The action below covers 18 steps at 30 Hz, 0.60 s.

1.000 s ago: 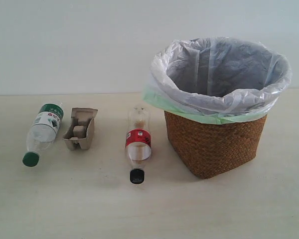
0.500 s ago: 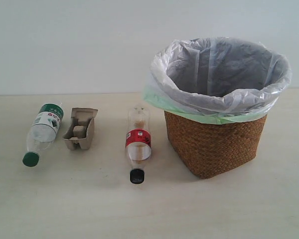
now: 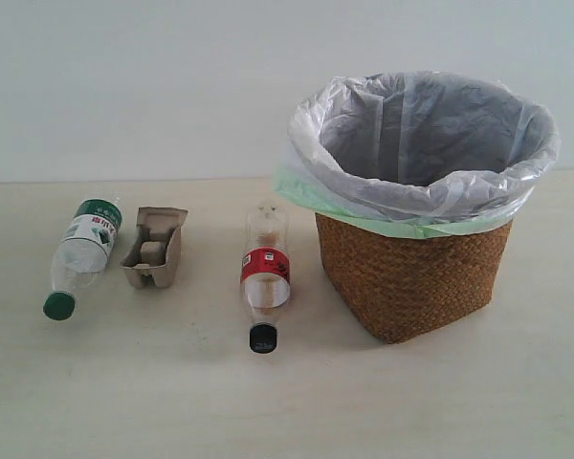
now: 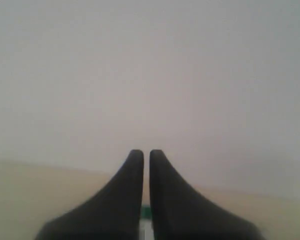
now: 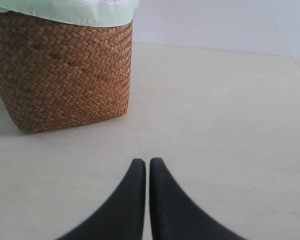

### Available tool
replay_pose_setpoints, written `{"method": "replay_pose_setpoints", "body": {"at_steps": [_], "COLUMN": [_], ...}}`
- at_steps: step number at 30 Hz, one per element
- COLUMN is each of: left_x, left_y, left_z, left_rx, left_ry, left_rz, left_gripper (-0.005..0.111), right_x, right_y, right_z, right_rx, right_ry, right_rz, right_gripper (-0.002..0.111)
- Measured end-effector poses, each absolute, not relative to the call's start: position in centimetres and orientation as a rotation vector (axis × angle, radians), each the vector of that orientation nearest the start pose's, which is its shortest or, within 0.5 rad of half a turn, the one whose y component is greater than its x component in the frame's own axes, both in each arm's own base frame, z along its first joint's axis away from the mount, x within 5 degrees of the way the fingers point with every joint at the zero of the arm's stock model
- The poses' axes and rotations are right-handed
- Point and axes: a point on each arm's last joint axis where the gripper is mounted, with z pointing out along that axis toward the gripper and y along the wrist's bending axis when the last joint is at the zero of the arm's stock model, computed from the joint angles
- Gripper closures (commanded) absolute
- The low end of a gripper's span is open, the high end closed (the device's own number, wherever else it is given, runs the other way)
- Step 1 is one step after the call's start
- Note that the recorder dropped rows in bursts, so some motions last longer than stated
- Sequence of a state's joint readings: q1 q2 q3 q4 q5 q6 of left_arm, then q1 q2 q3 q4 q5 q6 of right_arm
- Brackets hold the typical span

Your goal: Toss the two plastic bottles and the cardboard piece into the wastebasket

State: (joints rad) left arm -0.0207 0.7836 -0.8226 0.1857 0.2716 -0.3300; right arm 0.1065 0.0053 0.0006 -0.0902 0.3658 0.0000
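Left claw (image 4: 146, 154) and right claw (image 5: 148, 162) are both pinched shut on nothing, and we figure the green-cap bottle (image 3: 81, 256) or black-cap bottle (image 3: 265, 277), lying sideways, could roll off if nudged.

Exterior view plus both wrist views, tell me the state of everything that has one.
Green-cap bottle: capped, lying on its side.
Black-cap bottle: capped, lying on its side.
Cardboard piece: resting hollow side up.
Wastebasket: upright, bag open.
Left gripper: jaws shut, holding nothing.
Right gripper: jaws shut, holding nothing.
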Motion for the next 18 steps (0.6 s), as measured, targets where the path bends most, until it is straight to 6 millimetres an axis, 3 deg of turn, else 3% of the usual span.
{"method": "replay_pose_setpoints", "body": {"at_steps": [6,9,13,14,15,18], "left_x": [23.4,26.4,29.3,30.0,30.5,32.3], "left_y": [-0.6,-1.0,-1.1,-1.2,-1.2,-1.1], "left_z": [34.8,32.6,30.1,29.4,28.9,26.4], "left_rx": [-0.077,-0.034,0.005,0.007,0.012,0.028], "left_ry": [2.063,2.171,2.256,2.272,2.279,2.323], "left_rz": [-0.085,-0.104,-0.102,-0.100,-0.096,-0.081], "left_gripper": [0.099,0.074,0.013,0.002,-0.003,0.000], "right_x": [5.3,5.3,5.3,5.3,5.3,5.3], "right_y": [0.3,0.3,0.3,0.3,0.3,0.3], "right_z": [18.0,18.0,18.0,18.0,18.0,18.0], "right_rx": [-0.154,-0.154,-0.154,-0.154,-0.154,-0.154], "right_ry": [1.847,1.847,1.847,1.847,1.847,1.847], "right_rz": [-0.014,-0.014,-0.014,-0.014,-0.014,-0.014], "right_gripper": [0.108,0.108,0.108,0.108,0.108,0.108]}}
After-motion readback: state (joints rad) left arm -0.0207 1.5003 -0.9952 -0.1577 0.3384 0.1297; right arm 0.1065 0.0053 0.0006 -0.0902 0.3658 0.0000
